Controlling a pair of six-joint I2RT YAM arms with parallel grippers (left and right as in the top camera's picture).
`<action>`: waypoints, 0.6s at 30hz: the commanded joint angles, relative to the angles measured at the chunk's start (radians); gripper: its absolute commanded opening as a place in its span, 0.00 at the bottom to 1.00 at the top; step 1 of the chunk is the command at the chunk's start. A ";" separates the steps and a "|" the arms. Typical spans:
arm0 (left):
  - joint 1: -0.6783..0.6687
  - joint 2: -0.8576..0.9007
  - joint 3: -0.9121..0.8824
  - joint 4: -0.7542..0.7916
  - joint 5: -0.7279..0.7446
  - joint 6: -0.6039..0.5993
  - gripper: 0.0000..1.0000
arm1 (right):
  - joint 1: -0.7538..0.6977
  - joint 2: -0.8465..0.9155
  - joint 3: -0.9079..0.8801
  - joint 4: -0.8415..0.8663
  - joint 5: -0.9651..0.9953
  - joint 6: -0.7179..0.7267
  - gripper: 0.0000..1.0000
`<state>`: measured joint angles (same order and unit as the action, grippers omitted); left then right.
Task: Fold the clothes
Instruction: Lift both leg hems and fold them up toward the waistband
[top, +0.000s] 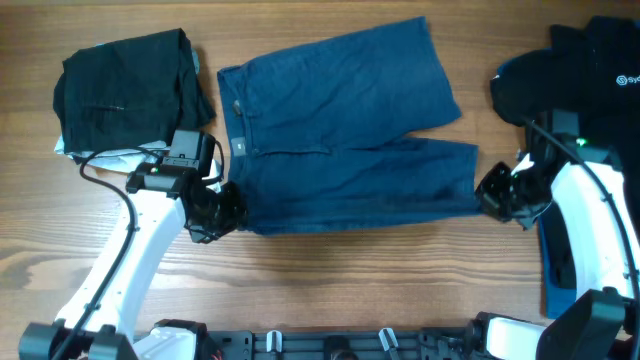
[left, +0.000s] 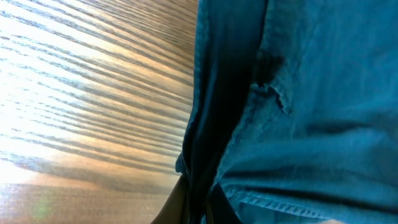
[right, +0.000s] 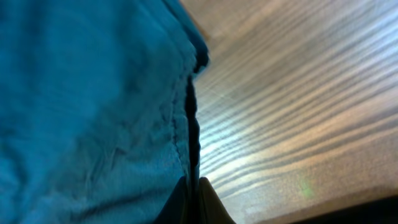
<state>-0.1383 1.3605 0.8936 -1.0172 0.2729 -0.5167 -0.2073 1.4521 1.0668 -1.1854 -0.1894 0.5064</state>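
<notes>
The clothes, a pair of mid-blue denim shorts (top: 340, 130), are mid-table with their near edge held up off the table, with the waistband at the left and the two legs pointing right. My left gripper (top: 222, 208) is shut on the near corner of the waistband. In the left wrist view the denim edge (left: 205, 124) runs down between the closed gripper (left: 196, 208). My right gripper (top: 487, 195) is shut on the hem of the near leg. In the right wrist view the hem (right: 186, 112) is pinched in that gripper (right: 193, 202).
A folded black garment with pale trim (top: 130, 85) lies at the back left. A black polo shirt with a small white logo (top: 590, 65) sits at the back right. A blue object (top: 553, 270) lies under the right arm. Bare wooden table (top: 380, 290) runs along the front.
</notes>
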 joint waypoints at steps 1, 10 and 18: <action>0.002 -0.046 0.058 -0.054 -0.034 0.011 0.04 | -0.003 0.002 0.106 -0.021 0.082 -0.043 0.04; -0.021 -0.104 0.076 -0.069 -0.034 -0.017 0.04 | 0.002 0.003 0.290 -0.042 0.085 -0.090 0.04; -0.021 -0.104 0.137 0.035 -0.084 -0.046 0.04 | 0.066 0.025 0.436 0.053 0.093 -0.131 0.04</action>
<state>-0.1650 1.2713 0.9798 -0.9924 0.2852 -0.5388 -0.1616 1.4551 1.4441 -1.1774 -0.1783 0.4160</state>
